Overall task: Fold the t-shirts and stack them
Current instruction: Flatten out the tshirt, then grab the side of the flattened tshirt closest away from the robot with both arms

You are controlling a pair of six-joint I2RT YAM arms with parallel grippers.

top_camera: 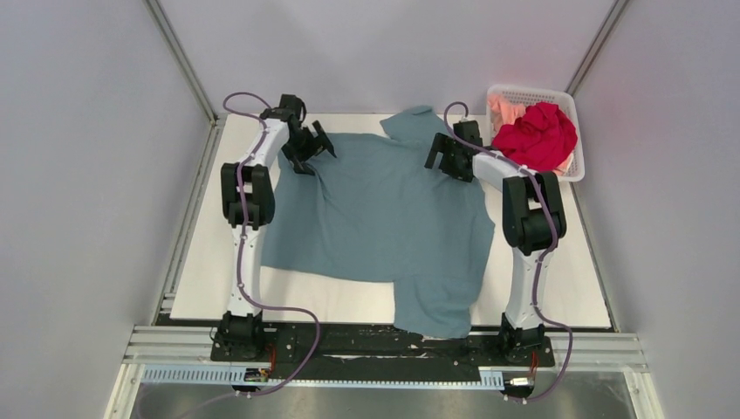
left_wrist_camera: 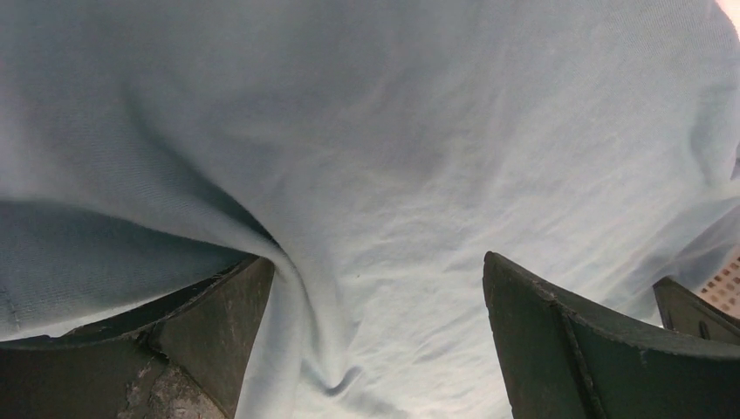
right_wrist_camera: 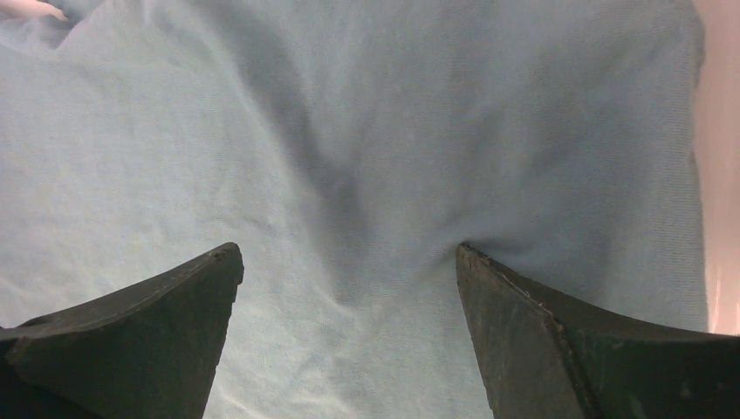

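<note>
The teal shirt [top_camera: 384, 218] lies spread mid-counter. The red shirt [top_camera: 537, 135] and pink shirt [top_camera: 502, 109] sit in the basket [top_camera: 576, 170] at the far right corner. The left gripper [top_camera: 316, 144] and right gripper [top_camera: 439, 157], jaws wide, press near its far edge. They should pinch evenly and lift together.

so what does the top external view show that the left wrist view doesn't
Only top external: the whole large teal-blue cloth t-shirt spread on the white table, one end reaching the near edge, plus the bright red t-shirt and pale peach-pink t-shirt heaped in the white plastic mesh basket. Both: a crease in the cloth running from the open left claw, and teal cloth under that claw.
</note>
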